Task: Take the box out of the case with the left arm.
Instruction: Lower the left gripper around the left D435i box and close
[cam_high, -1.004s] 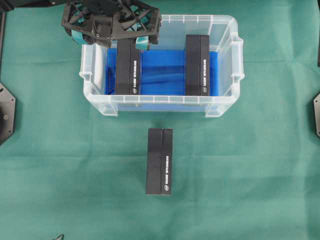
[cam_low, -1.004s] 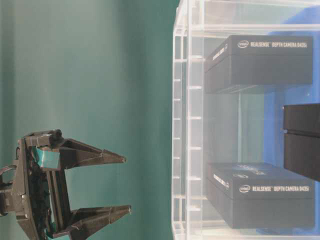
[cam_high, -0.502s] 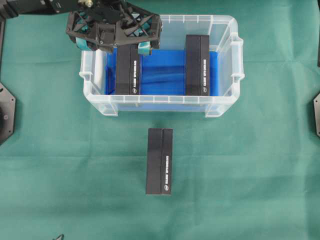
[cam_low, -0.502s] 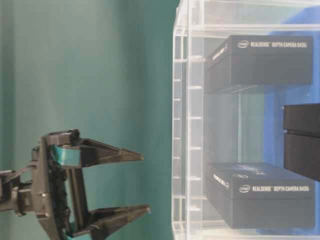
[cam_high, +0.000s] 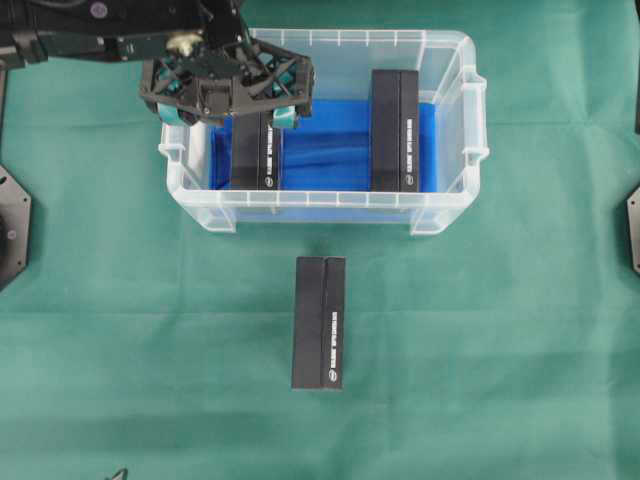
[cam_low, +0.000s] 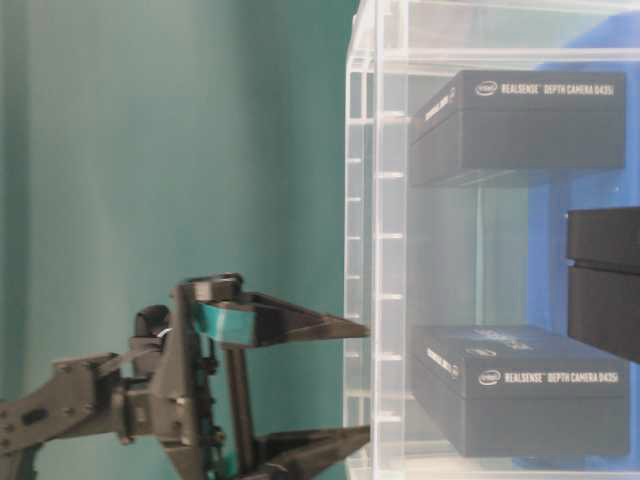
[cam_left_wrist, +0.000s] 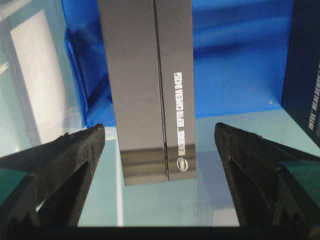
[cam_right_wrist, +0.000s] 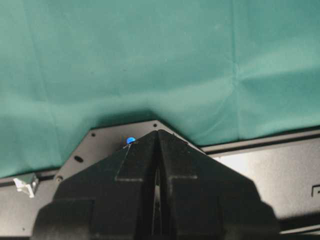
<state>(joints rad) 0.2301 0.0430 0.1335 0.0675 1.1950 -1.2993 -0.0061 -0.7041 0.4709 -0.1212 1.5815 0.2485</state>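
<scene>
My left gripper (cam_high: 226, 97) has dropped lower over the clear case (cam_high: 447, 211) in the last second, jaws spread wide and empty astride the end of the left black box (cam_high: 256, 148), so closing on it looks next.

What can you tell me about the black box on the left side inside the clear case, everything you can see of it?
The left box is long, matte black cardboard, with a lid seam along its length and small white lettering on one side. It lies flat on the blue lining of the case, parallel to the box on the right and apart from it. The open left pincer hangs over its far end, with no contact visible.
</scene>
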